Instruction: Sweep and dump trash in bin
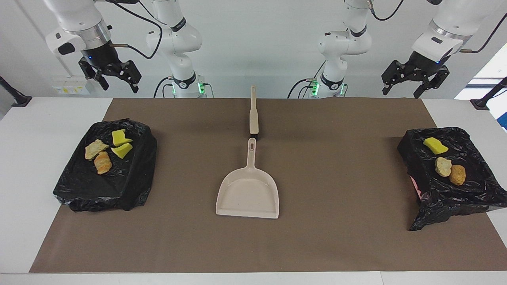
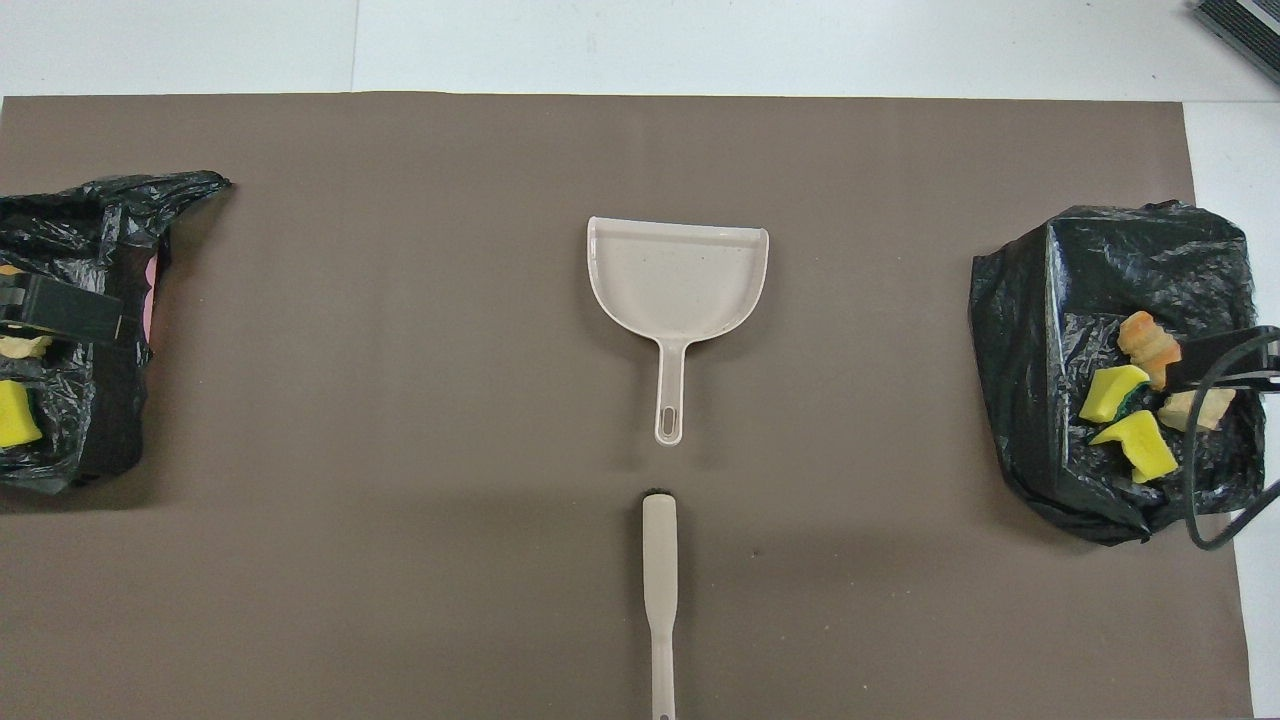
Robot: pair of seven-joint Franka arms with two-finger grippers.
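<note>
All the trash (image 1: pixel 105 150) sits in the bins (image 1: pixel 130 186); we keep the left hand (image 1: pixel 414 81) and right hand (image 1: pixel 113 77) raised, fingers apart, off the dustpan (image 1: pixel 247 194).

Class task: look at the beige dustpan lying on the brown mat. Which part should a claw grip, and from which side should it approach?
Grip the dustpan by its narrow, straight handle, coming down from above. The handle lies flat, points toward the robots, and is slim enough for two fingers; the wide pan is not. The brush lies just nearer the robots, so grip mid-handle.
</note>
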